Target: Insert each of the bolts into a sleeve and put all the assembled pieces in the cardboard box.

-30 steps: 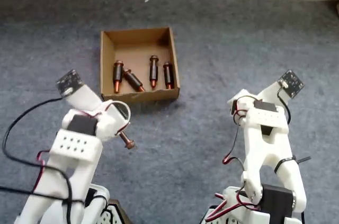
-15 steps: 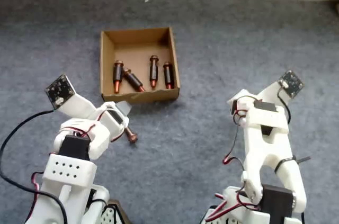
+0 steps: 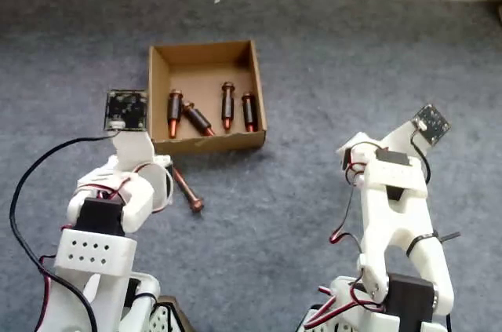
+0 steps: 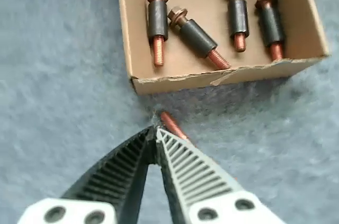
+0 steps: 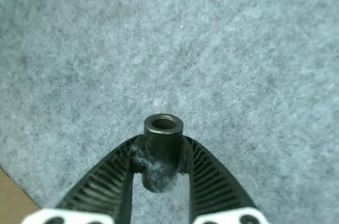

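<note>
The carpet (image 3: 314, 73) is grey with tiny light and dark specks. The cardboard box (image 3: 154, 96) is plain brown. The bolts in the box (image 4: 158, 52) are shiny copper-orange, and their sleeves (image 4: 158, 17) are black. The single bolt (image 4: 170, 123) on the carpet is copper-orange too.

The left gripper (image 4: 154, 131) has one black finger and one pale grey finger, both with ridged stripes. The right gripper (image 5: 160, 144) has black ridged fingers. The loose sleeve (image 5: 161, 158) is black. Both arms (image 3: 396, 222) are white, with red and black wires (image 3: 343, 231).

Four sleeved bolts (image 3: 227, 104) lie in the cardboard box (image 3: 205, 144); one bare bolt (image 3: 186, 191) lies on carpet (image 3: 353, 49) nearby.
</note>
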